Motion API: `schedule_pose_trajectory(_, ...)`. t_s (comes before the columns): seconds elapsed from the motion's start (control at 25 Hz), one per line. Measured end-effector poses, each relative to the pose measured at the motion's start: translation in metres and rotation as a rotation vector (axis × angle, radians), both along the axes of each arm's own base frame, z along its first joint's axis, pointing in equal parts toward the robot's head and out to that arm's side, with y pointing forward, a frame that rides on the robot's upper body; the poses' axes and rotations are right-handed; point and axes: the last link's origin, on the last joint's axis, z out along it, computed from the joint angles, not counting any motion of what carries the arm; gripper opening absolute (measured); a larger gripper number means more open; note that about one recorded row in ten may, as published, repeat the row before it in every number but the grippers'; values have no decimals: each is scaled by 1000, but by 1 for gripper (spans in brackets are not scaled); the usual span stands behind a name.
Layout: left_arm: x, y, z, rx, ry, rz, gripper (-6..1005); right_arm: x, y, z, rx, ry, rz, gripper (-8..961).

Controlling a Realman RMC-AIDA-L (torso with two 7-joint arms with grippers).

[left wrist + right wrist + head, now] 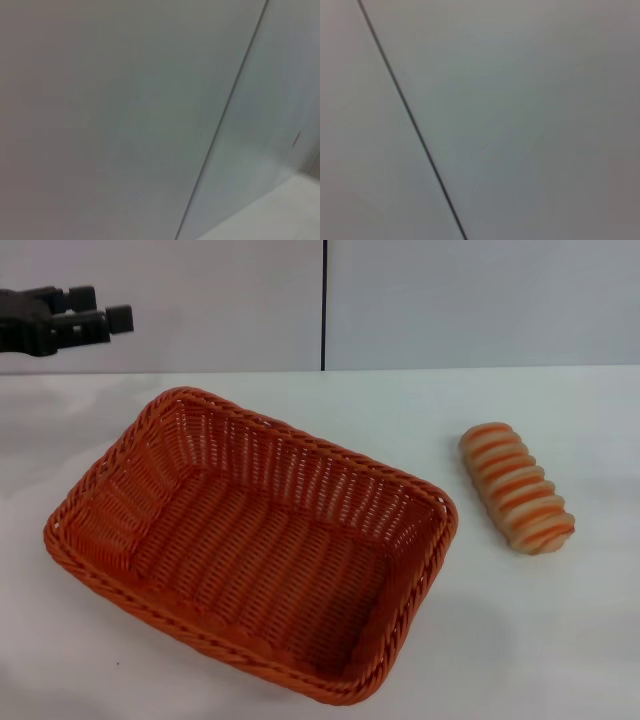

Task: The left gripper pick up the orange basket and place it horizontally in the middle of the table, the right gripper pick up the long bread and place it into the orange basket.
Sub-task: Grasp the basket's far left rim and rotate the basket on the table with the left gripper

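The orange basket (250, 540) rests empty on the white table (520, 640), left of centre in the head view, its long side running diagonally. To its right the long bread (516, 487) lies on the tabletop, striped side up, a short gap away from the basket's rim. My left gripper (105, 308) hovers high at the far left, above and behind the basket's back corner; it is open and holds nothing. The right gripper is out of view. Neither wrist view shows the basket, the bread or any fingers.
A grey wall (450, 300) with a dark vertical seam (323, 305) stands behind the table. The wrist views show only that wall and seam (225, 115) (410, 115), plus a corner of the table (280, 215).
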Motion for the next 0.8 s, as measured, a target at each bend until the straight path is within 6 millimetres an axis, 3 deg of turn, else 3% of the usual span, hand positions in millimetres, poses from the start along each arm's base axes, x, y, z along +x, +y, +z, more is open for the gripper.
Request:
schedule_pose_trajectory(0.36,-2,15,-22,-63,203,64,785,11,-9,6,-4,29,-34,779)
schedule_pose_trajectory(0.8,4,19,-48,-145,288,55,784,17,-11,8,7,61,-61,779)
